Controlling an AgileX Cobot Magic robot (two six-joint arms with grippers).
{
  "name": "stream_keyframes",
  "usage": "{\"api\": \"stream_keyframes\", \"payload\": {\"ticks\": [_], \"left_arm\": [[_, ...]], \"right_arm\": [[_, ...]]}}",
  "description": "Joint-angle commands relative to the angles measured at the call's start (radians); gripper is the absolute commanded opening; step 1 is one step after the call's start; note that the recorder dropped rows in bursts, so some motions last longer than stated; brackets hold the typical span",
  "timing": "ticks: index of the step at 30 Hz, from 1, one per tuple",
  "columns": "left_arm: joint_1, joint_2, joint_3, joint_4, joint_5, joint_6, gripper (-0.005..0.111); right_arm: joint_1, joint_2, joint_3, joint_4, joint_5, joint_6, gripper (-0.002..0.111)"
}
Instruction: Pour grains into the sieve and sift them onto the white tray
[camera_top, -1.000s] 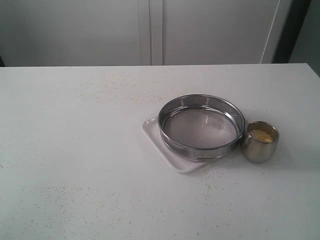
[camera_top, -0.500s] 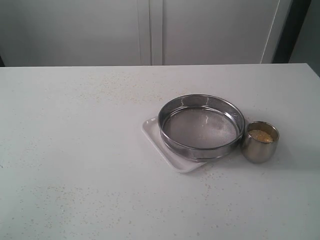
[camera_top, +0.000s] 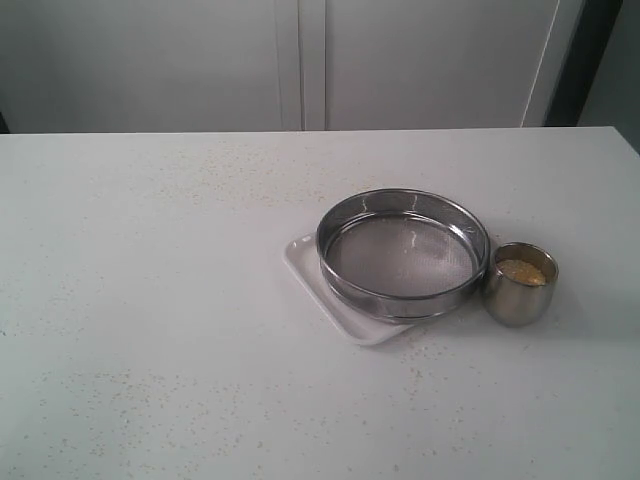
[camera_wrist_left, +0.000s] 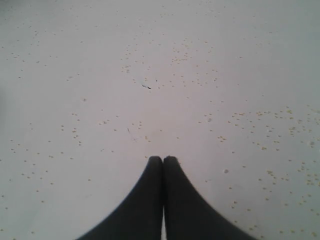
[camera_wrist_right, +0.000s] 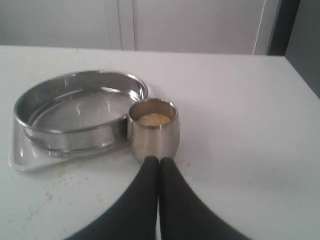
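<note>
Just ahead of the right gripper (camera_wrist_right: 160, 159), its jaws together and empty, stands the steel cup (camera_wrist_right: 152, 136) of grains (camera_wrist_right: 154, 119).

White table (camera_top: 150, 300) is taking up most of the shot, w/ tiny yellowish specks (camera_wrist_left: 182, 55) lying scattered all over it, esp. toward the back & front edge. Small rounded steel cup (camera_top: 519, 295) is sitting upright on the right side. Pale cabinet doors (camera_top: 410, 60) are standing behind, dark strip (camera_top: 572, 60) showing at far right.
</note>
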Motion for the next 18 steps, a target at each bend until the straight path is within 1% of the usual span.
{"api": "stream_keyframes", "payload": {"ticks": [1,4,10,18], "left_arm": [[0.002,-0.003,0.01,-0.002,0.014,0.003,0.0],[0.002,-0.003,0.01,-0.002,0.014,0.003,0.0],[0.002,-0.003,0.01,-0.002,0.014,0.003,0.0],[0.002,-0.003,0.01,-0.002,0.014,0.003,0.0]], "right_arm": [[0.004,-0.006,0.007,-0.003,-0.197,0.004,0.0],[0.004,-0.006,0.007,-0.003,-0.381,0.004,0.0],[0.004,-0.006,0.007,-0.003,-0.596,0.004,0.0],[0.004,-0.006,0.007,-0.003,-0.604,0.004,0.0]]}}
